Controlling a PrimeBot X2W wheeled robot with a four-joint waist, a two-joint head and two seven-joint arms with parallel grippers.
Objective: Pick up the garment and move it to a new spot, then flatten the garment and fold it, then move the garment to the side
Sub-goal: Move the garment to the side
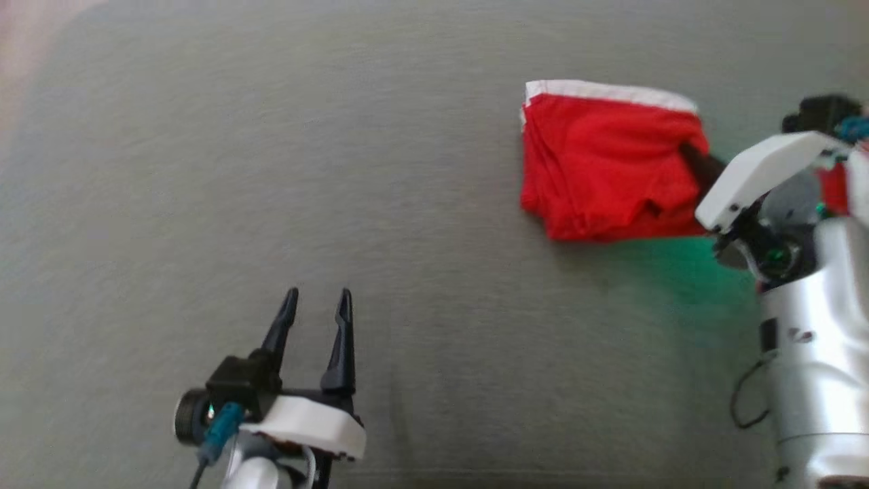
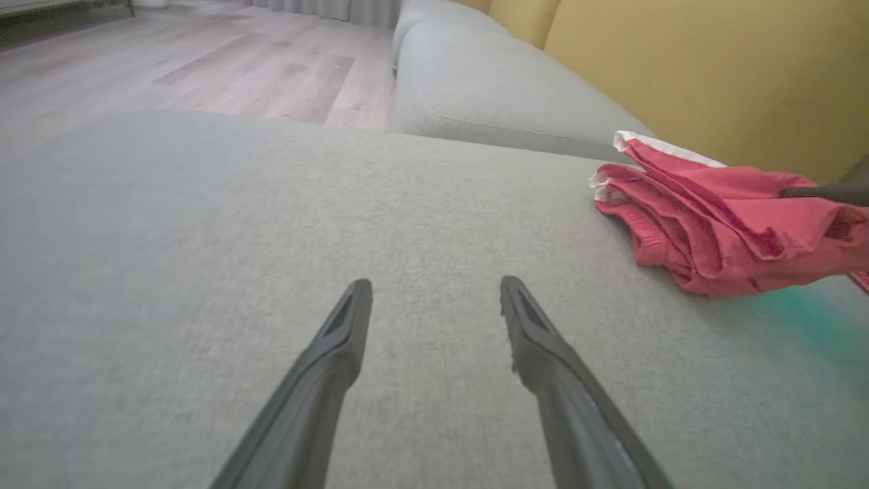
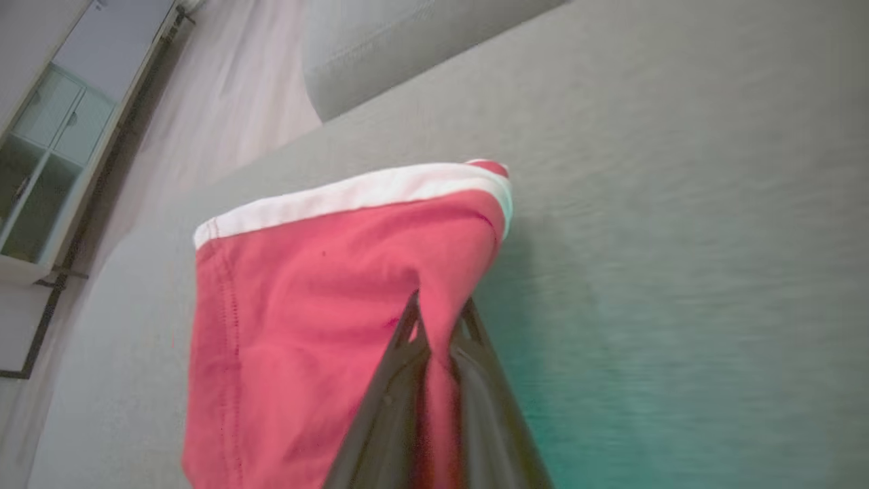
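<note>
Left gripper (image 1: 318,293): dark tapered fingers (image 1: 339,346), white cover (image 1: 309,422), teal plug (image 1: 220,435). Right arm (image 1: 815,339): silver, white shell (image 1: 753,176), looping black cable (image 1: 743,401).

Soft, even daylight throughout, with no hard shadows and no glare. In my head view the grey cushion (image 1: 407,204) is smeared with sideways motion blur, and a pale pink wash fades the corner at 10 o'clock. A green glow (image 1: 679,272) spills on the cushion at 4 o'clock, just below the vivid red garment (image 1: 604,170). The same green tints my left wrist view at 4 o'clock and my right wrist view at 5 o'clock, where the garment looks paler, pinkish. My left gripper (image 2: 436,285) turns soft and unfocused toward 6 o'clock. My right wrist view streaks with blur toward 3 o'clock.
</note>
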